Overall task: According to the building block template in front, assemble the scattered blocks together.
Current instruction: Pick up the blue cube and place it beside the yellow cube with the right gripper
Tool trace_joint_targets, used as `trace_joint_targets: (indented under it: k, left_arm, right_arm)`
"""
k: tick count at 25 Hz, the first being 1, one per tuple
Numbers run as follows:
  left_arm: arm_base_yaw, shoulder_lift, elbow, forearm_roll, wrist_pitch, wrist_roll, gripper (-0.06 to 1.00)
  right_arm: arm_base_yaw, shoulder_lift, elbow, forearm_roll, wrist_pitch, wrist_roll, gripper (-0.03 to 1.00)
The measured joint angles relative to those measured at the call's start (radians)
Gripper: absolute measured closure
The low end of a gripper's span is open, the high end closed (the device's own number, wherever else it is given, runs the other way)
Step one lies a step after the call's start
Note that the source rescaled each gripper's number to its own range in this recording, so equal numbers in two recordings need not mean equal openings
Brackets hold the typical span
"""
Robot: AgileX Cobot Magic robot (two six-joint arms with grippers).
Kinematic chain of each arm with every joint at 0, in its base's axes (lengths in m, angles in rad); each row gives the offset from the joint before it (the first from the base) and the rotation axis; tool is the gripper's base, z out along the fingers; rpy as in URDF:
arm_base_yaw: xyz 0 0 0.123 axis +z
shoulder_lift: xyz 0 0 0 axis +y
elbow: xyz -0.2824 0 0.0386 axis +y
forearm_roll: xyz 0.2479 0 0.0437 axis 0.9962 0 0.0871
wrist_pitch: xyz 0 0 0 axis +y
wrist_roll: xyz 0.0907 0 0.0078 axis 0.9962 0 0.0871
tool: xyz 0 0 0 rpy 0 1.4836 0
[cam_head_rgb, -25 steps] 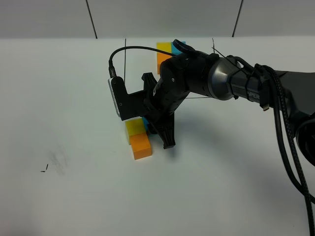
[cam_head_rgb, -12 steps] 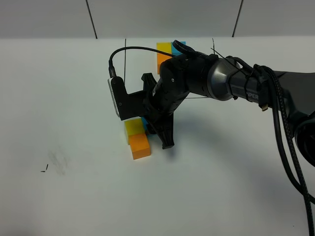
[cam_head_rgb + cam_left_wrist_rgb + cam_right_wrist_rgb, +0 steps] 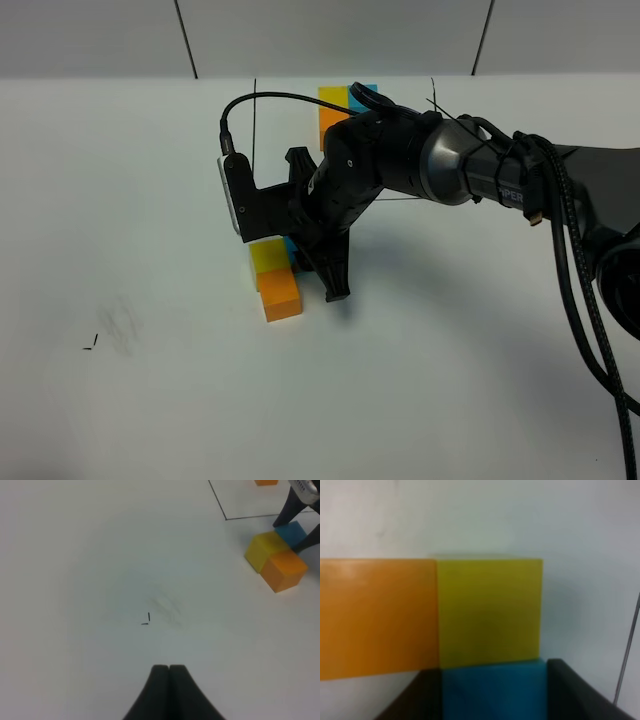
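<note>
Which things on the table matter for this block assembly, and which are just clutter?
Job:
- building block template in its drawn frame
- yellow cube
- orange cube
- blue cube, between the right gripper jaws

Not part of it:
- small black marks
- faint smudge
- left gripper, shut and away from the cubes

- white matte tabletop [image 3: 150, 400] fills most of frame, even light
- grey panelled wall [image 3: 330, 35] across top, two dark seams
- faint grey smudge [image 3: 120, 328] and tiny black marks [image 3: 90, 345] lower left
</note>
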Motion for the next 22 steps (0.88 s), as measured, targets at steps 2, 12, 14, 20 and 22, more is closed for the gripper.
trace_joint_targets:
  k: [2,12,14,20,22]
  left_arm:
    - [0.000,0.000,0.000,0.000,0.000,0.000,0.94]
    - [0.000,0.000,0.000,0.000,0.000,0.000,0.94]
    - [0.000,0.000,0.000,0.000,0.000,0.000,0.94]
    - [0.000,0.000,0.000,0.000,0.000,0.000,0.94]
    - [0.000,0.000,0.000,0.000,0.000,0.000,0.94]
  right_arm:
    - [0.000,0.000,0.000,0.000,0.000,0.000,0.45]
    - [0.000,0.000,-0.001,0.003,0.009,0.015,0.45]
    - [0.000,0.000,-0.001,0.004,0.017,0.016,0.45]
    - [0.000,0.000,-0.006,0.005,0.038,0.042,0.45]
    - [0.000,0.000,-0.006,0.005,0.039,0.042,0.45]
